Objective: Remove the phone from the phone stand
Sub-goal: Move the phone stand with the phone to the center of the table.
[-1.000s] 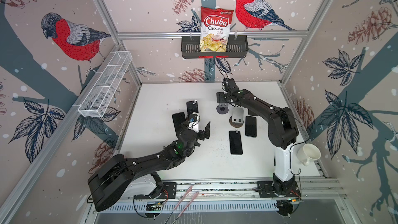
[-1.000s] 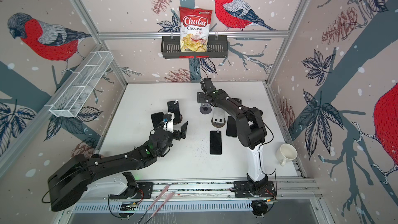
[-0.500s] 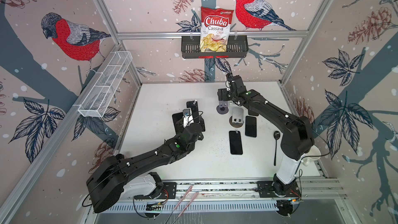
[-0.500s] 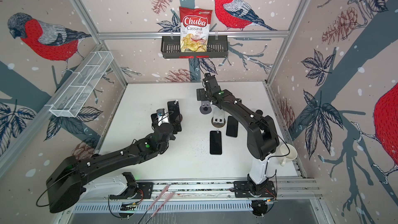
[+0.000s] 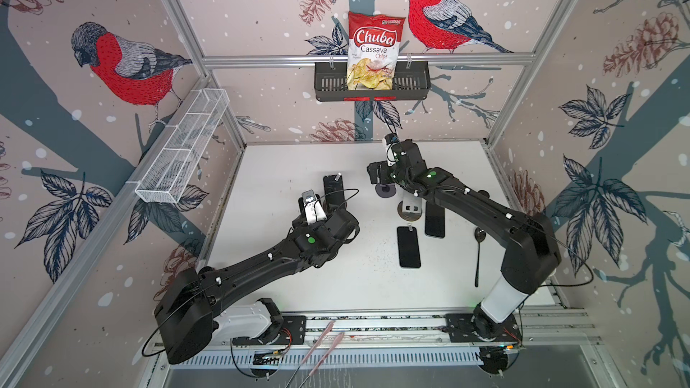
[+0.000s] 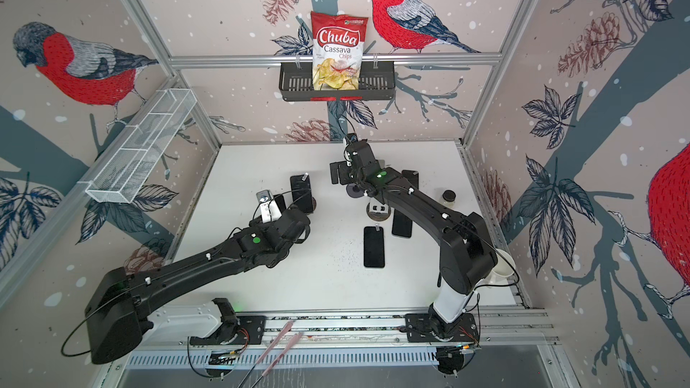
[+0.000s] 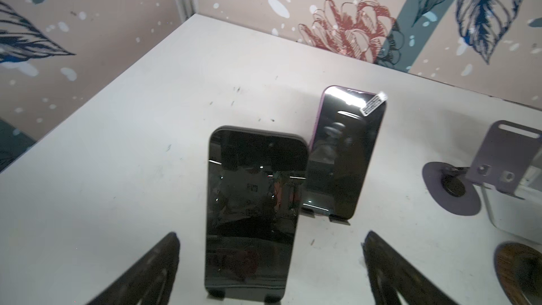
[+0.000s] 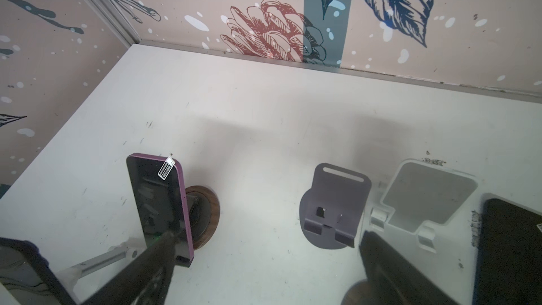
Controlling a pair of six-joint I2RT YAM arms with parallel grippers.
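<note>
Left pincer hangs released, fingers spread wide, seemingly to pass either side of the black phone. That phone leans propped on its phone stand, straight ahead between the fingers and untouched. A purple-cased phone stands just beyond. Right pincer, also released, hovers near an empty stand.

White table (scuffed) carries phones, stands, a spoon.
</note>
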